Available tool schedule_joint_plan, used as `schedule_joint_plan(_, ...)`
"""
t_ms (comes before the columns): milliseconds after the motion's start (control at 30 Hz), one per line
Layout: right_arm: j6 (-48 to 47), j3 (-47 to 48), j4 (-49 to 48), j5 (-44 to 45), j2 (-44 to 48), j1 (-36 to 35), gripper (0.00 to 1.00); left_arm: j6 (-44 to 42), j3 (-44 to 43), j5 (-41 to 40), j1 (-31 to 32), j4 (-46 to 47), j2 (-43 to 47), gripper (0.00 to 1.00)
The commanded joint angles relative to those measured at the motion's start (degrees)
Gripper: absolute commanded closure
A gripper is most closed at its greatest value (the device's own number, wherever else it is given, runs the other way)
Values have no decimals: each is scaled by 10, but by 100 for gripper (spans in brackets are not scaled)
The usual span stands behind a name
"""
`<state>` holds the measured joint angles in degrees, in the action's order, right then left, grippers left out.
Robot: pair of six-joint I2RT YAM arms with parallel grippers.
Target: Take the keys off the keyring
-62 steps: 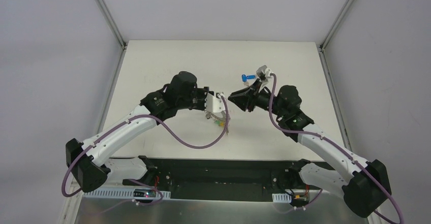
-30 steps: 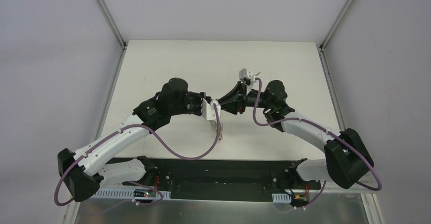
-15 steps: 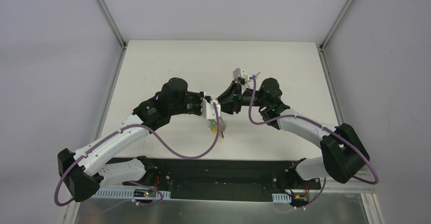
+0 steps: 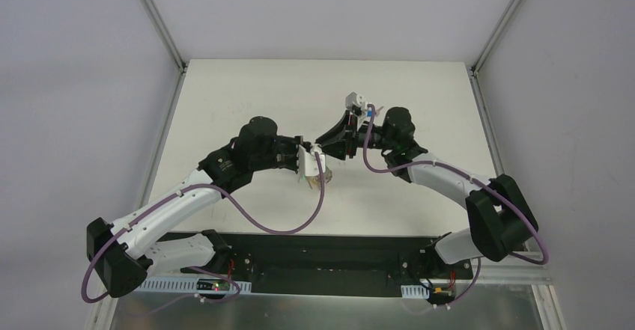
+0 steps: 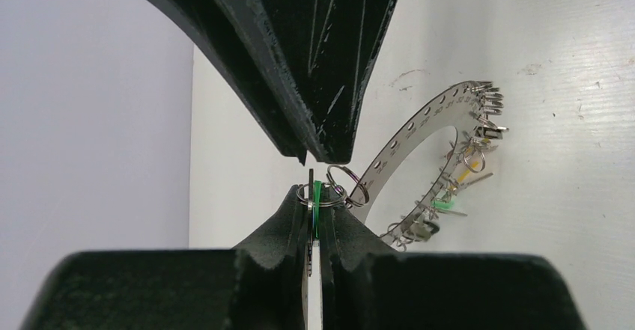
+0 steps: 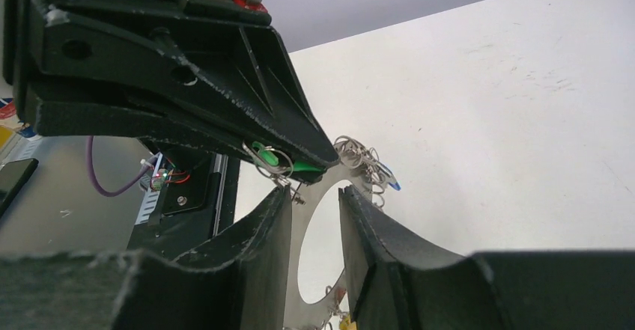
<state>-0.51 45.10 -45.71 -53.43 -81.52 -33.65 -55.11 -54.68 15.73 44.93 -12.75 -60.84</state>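
Left gripper [image 5: 317,214] fingers pinch the green-headed key [image 5: 317,201] so the keyring [image 5: 397,150] dangles from it over the counter [image 5: 569,218]; right gripper [image 6: 314,214] fingers narrow, unclosed, at the keyring rim, probably to pull it off.

There is a row of tiny dark digits on the keyring [image 5: 404,132], seen from the left wrist. One number is printed beside each of the small holes along its flat grey band, on the stretch that rises from the lower left toward the top. They look like two-figure numbers in running order, but they are too small and too slanted to be read with certainty. From the top and from the right wrist no figure on the band can be made out.
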Motion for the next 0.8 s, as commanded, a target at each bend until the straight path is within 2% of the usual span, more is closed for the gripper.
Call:
schedule_joint_plan(0,-7,47,-18,-47,-21,0,64,-12,-1,0,-4,47,12,100)
schedule_joint_plan(500,3,49,-30,-100,-45,-20,70,-3,-2,10,-14,54,18,100)
schedule_joint_plan(533,3,50,-33,-100,-45,-21,72,-3,-2,10,-14,55,17,100)
schedule_joint_plan(667,24,56,-35,-107,-48,-24,98,-3,-1,8,-14,55,16,100)
schedule_joint_plan(767,28,53,-34,-109,-42,-24,100,-4,-1,7,-15,55,17,100)
